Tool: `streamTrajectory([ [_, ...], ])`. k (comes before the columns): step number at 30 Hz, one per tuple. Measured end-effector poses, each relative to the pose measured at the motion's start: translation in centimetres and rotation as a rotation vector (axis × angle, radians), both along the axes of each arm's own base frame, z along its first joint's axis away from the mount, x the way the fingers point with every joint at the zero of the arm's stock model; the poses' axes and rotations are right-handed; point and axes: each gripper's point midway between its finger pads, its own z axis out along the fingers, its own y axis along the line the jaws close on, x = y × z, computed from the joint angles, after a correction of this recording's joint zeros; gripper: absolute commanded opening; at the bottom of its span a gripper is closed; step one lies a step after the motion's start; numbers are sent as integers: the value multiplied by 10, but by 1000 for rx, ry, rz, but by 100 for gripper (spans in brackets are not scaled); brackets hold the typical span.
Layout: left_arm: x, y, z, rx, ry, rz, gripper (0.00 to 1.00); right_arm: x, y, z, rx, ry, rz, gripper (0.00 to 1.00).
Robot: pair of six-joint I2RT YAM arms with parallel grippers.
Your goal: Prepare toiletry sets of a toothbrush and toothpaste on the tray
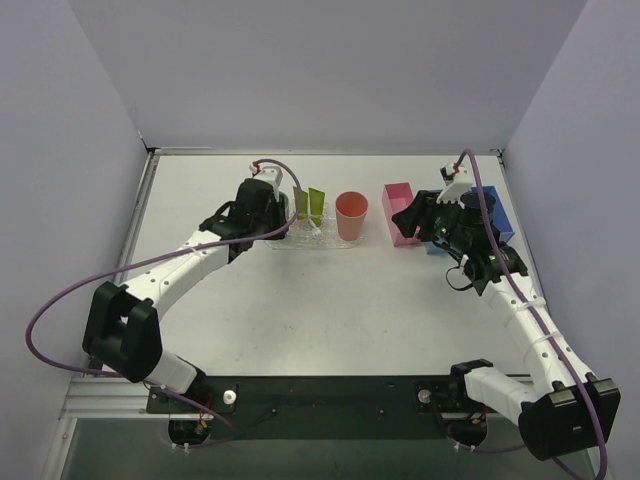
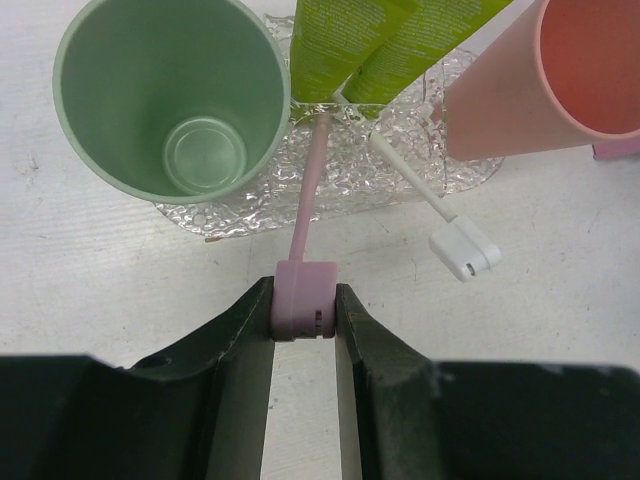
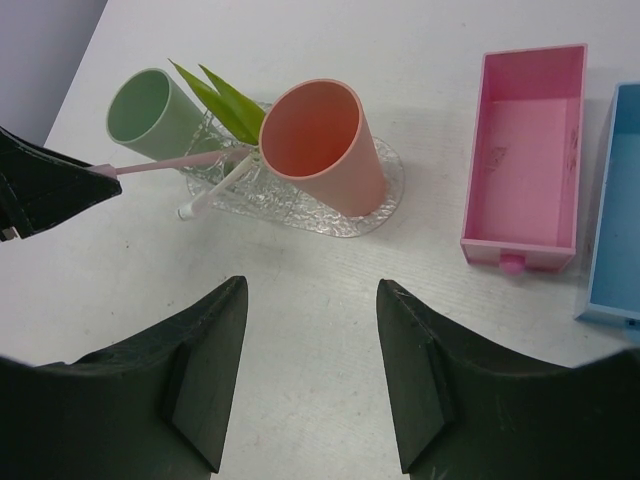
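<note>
My left gripper [image 2: 304,300] is shut on the thick end of a pale pink toothbrush [image 2: 308,190]. The brush's thin far end reaches onto the clear bumpy tray [image 2: 400,170], at the foot of two lime-green tubes [image 2: 345,45] that stand leaning there. A white toothbrush [image 2: 420,190] stands slanted with one end on the tray and its head in the air. My right gripper [image 3: 312,290] hovers open over bare table to the right of the tray [image 3: 385,190], holding nothing. In the top view the left gripper [image 1: 275,215] sits at the tray's left end.
A green cup [image 2: 170,100] stands on the tray's left end and a salmon cup [image 2: 540,90] on its right end. A pink bin [image 3: 525,150] and a blue bin [image 3: 615,200] lie to the right of the tray, beside my right arm.
</note>
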Motion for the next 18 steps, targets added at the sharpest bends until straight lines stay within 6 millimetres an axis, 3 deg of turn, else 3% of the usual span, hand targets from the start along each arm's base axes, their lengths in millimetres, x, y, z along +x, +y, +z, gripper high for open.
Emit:
streamTrajectory([
  [14,-1,-6,-7,66,9,-18,1,0,-2,-7,0,16,-4,50],
  [15,0,-6,-7,68,11,-17,9,0,-2,-7,0,16,-4,50],
  [18,0,-7,-8,72,14,-19,19,0,-2,-7,0,18,-5,50],
])
